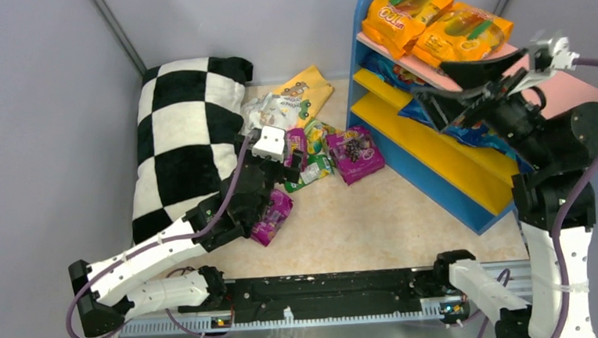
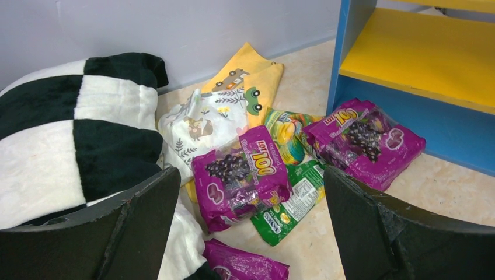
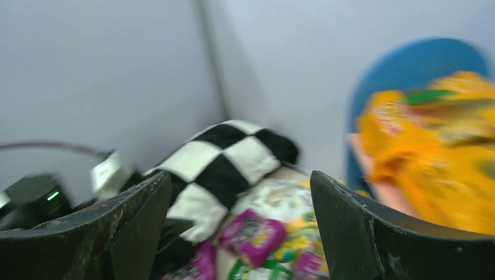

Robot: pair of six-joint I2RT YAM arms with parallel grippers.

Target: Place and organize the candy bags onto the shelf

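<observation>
Candy bags [image 1: 355, 154] sit in two places, so we read the scene from its biggest piece down. Our beige surface [image 1: 362, 220] carries everything. On its right stands the shelf [image 2: 408, 125], open side facing the loose pile so either arm can reach in. Its pink top board [image 1: 589, 88] holds two orange bags [image 1: 408, 9] side by side, which we take as sorting by colour, and blue packets [image 1: 392, 71] show on the board below. The checkered pillow [image 1: 184, 137] lies along the left wall, no part of the job, with a printed cloth [image 1: 291, 99] beside it. Our right end effector [image 1: 451, 85] hovers just beside the shelf's upper boards, jaws wide and carrying nothing, so we judge it free to fetch. Our left end effector [image 2: 251, 192] is held well above the table, facing the pile, equally wide and empty, framing a purple bag [image 2: 239, 175], probably the next pick. Near it lie a second purple bag [image 2: 365, 140] by the shelf's foot, a third purple bag [image 2: 245, 265] beneath the wrist, and a green bag [image 2: 292, 201] tucked partly under the framed one.
</observation>
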